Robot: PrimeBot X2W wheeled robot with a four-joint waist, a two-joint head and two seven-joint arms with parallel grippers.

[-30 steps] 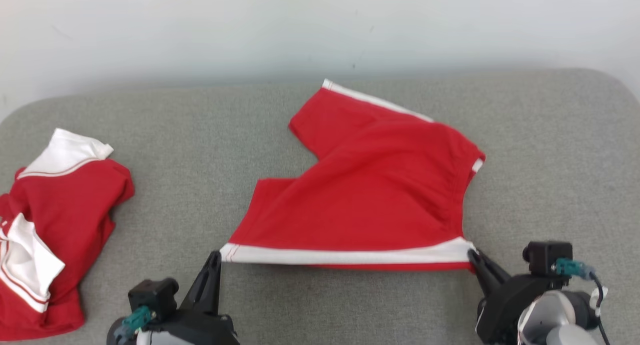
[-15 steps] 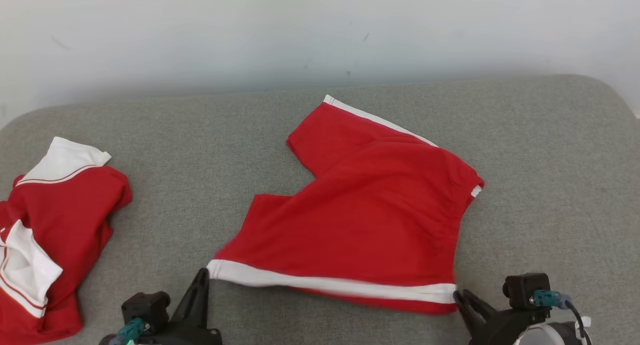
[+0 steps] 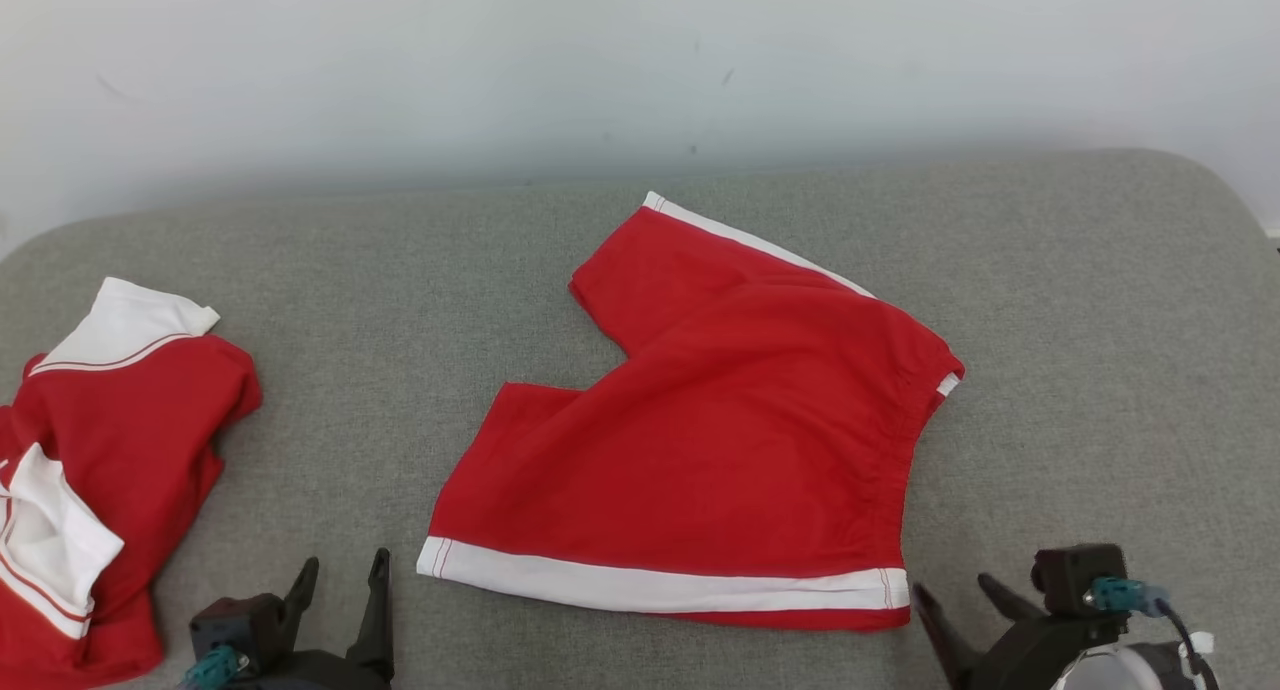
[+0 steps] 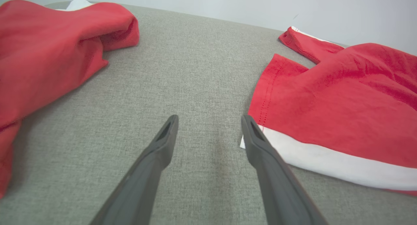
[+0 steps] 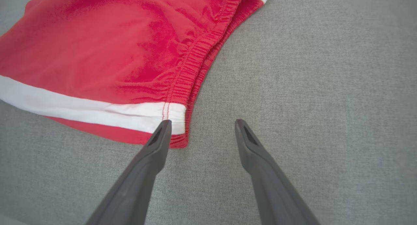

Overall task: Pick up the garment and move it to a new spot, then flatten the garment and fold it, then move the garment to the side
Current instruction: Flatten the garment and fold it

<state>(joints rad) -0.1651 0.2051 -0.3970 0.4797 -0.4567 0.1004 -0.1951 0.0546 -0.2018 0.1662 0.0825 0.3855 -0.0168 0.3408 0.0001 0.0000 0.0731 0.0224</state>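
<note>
Shorts (image 3: 700, 440) lie mid-cushion (image 3: 1100, 320), nearly flat. I see left gripper (image 3: 344, 565) and right gripper (image 3: 950, 588) spread wide, empty, just beside stripe (image 3: 660, 585) ends. Fabric looks light, limp, grippy; I'd pinch those 2 corners.

The head camera looks forward and down from above the grey cushion (image 3: 250, 230), seeing its full width up to the wall (image 3: 400, 70) at 12 o'clock. The left wrist camera, behind the left gripper (image 3: 345, 560) at 7 o'clock, sits low and close, facing across the cushion. The right wrist camera, behind the right gripper (image 3: 950, 583) at 5 o'clock, tilts more steeply down, also close. All three share the white-striped near edge of the red shorts (image 3: 720, 420). Head and left wrist share the shirt (image 3: 120, 420) at 9 o'clock.
</note>
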